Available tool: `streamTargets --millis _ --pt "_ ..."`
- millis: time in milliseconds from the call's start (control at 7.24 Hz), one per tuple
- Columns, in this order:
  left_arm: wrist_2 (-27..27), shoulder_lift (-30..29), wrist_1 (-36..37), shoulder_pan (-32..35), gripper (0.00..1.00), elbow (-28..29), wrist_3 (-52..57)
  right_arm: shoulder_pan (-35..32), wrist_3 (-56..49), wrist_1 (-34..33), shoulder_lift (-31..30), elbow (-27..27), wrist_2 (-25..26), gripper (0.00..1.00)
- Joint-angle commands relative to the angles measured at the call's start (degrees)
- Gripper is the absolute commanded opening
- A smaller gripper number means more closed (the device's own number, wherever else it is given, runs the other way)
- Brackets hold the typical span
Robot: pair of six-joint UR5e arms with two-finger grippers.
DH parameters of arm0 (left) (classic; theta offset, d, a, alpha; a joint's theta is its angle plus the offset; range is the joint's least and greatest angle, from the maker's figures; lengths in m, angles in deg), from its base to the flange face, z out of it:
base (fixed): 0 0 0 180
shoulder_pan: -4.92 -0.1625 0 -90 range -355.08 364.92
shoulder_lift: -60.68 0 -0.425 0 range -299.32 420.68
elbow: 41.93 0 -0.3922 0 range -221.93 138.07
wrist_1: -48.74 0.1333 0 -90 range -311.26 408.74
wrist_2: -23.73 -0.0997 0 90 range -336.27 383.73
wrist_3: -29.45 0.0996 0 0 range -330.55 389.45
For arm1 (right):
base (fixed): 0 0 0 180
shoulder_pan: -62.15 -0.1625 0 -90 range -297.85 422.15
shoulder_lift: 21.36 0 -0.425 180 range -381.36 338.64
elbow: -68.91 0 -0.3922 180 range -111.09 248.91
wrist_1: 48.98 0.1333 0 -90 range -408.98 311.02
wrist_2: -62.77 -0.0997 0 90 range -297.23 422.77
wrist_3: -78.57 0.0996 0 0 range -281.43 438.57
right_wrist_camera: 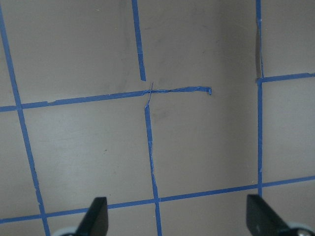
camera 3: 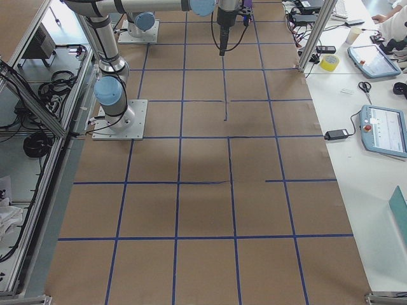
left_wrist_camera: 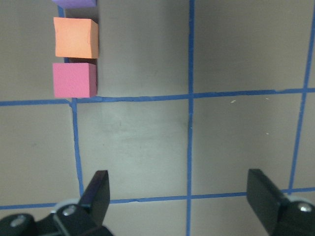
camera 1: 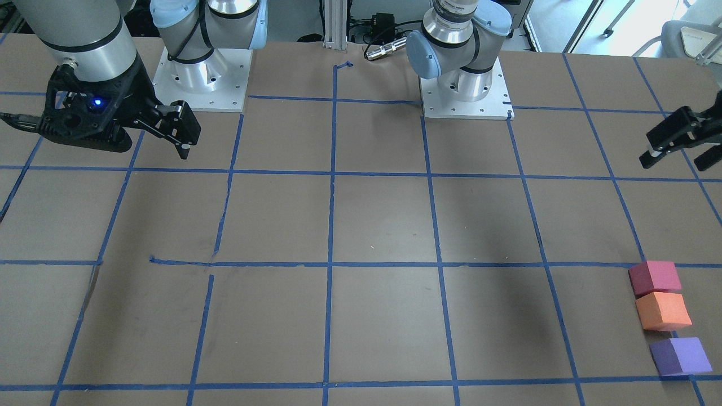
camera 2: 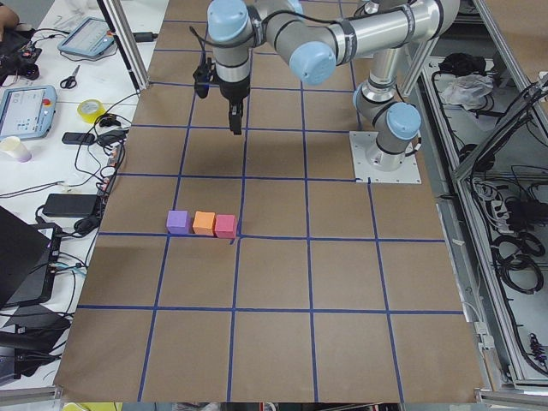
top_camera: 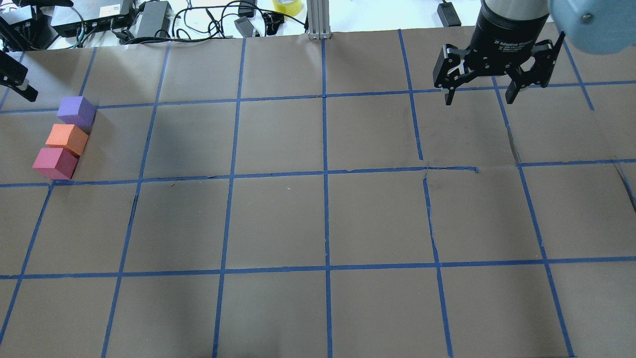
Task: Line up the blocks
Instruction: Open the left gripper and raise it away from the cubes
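**Overhead exterior.** Three foam cubes are lying in a short row on the brown bench [top_camera: 278, 219], in its left half and nearer the operators' long edge than the robot's. The order is purple cube [top_camera: 76, 112], orange cube [top_camera: 67, 139], pinkish-red cube [top_camera: 54, 163], each just beside the next. The pinkish-red cube is sitting at a crossing of the blue tape grid [top_camera: 325, 174]. The right gripper [top_camera: 480, 95] is hanging above the bench toward the far right corner, fingers spread wide and gripping nothing.

**Exterior front-facing.** The row is running away from the operators' edge, with the purple cube nearest it.

**Exterior left.** The near arm is pointing its gripper straight down, clear of the row.

**Left wrist-mounted.** The left gripper [left_wrist_camera: 182, 196] is hovering above the bench, its fingers [left_wrist_camera: 98, 194] spread wide with only taped surface between them. The pinkish-red and orange cubes are showing at the upper left, and the purple cube is cut by the frame.

**Right wrist-mounted.** The fingertips are standing far apart over bare taped bench.
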Motion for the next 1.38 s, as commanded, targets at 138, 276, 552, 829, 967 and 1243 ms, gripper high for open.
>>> streamTargets --millis 138,276,552,829,967,1243 --pt "-2.79 3.50 6.02 20.13 1.00 -1.38 -22.57 0.02 -0.06 0.00 -0.07 -0.06 0.03 1.00" --pt "-7.95 3.77 6.76 25.24 1.00 -2.78 -22.95 0.02 -0.06 0.00 0.02 -0.06 -0.06 1.00" --pt "-7.83 2.02 8.52 28.19 1.00 -8.12 -23.13 0.02 -0.06 -0.08 -0.07 -0.06 0.03 1.00" --pt "-6.69 4.03 13.63 28.36 1.00 -10.17 -25.14 0.02 -0.06 0.00 -0.07 -0.06 -0.06 1.00" --pt "-1.99 3.95 14.24 27.93 1.00 -10.61 -27.50 -0.07 -0.06 0.00 -0.07 -0.06 -0.15 1.00" --pt "-2.82 4.12 14.50 27.31 1.00 -10.27 -23.24 0.02 -0.06 0.00 -0.07 -0.06 -0.06 1.00"
